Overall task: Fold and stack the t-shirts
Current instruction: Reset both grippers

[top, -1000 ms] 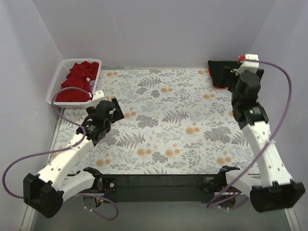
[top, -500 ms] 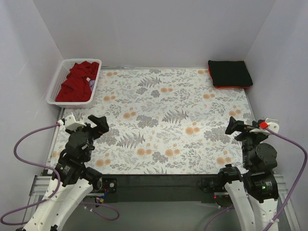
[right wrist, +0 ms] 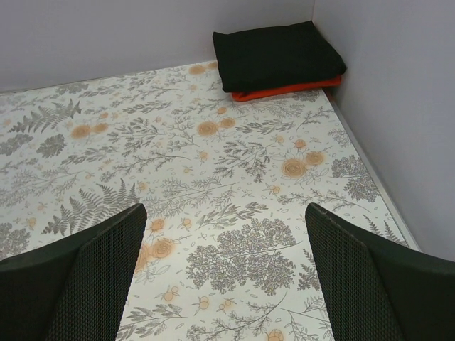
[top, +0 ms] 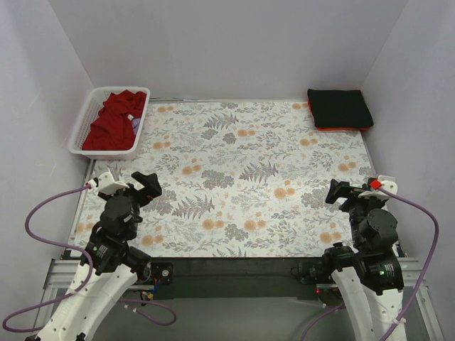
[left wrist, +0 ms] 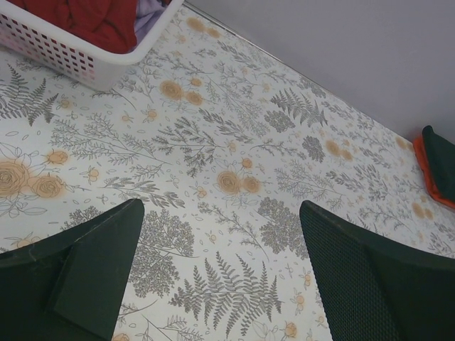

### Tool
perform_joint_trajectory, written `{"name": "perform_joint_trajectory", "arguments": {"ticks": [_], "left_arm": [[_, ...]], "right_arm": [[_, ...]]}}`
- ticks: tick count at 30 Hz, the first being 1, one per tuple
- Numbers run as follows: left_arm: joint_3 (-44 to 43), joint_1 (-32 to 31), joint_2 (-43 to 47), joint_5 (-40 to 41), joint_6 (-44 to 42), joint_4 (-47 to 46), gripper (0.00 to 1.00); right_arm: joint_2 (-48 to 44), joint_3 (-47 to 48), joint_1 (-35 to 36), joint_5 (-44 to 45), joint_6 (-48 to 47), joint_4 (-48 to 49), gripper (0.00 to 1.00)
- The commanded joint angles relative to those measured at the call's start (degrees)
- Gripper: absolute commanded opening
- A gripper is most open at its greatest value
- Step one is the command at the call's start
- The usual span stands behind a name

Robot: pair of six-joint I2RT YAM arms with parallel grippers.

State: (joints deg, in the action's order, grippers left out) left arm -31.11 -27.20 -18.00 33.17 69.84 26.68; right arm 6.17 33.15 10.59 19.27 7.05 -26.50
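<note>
A folded black t-shirt (top: 340,108) lies on a folded bright orange t-shirt (top: 343,128) in the far right corner of the table. Both show in the right wrist view, black (right wrist: 277,53) over orange (right wrist: 284,90). The dark red t-shirt (top: 114,121) lies crumpled in the white basket (top: 80,126) at the far left, and it shows in the left wrist view (left wrist: 85,18). My left gripper (top: 129,186) is open and empty above the near left of the table (left wrist: 220,213). My right gripper (top: 354,192) is open and empty above the near right (right wrist: 224,213).
A flower-and-fern patterned cloth (top: 249,177) covers the table. Grey walls close the back and both sides. The basket's slatted wall (left wrist: 64,57) stands at the far left of the left gripper. Purple cables loop beside both arms.
Both arms have drawn back to the near edge: the right gripper came away from the black-and-orange stack, the left from beside the basket. The stack now shows uncovered.
</note>
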Motion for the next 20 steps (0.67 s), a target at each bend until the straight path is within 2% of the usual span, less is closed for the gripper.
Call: {"name": "perform_joint_trajectory", "arguments": {"ticks": [1,20], "left_arm": [[0.9,0.0,-0.3,1.1,-0.8,-1.8,0.91],[2.6,2.4,-1.0,-1.0,-2.9,-5.5,0.91]], "right_arm": [[0.1,0.1,0.1,-1.3,0.2,2.7,0.99],[0.4,-0.3,0.0,-2.6,-0.3,3.4,0.98]]}}
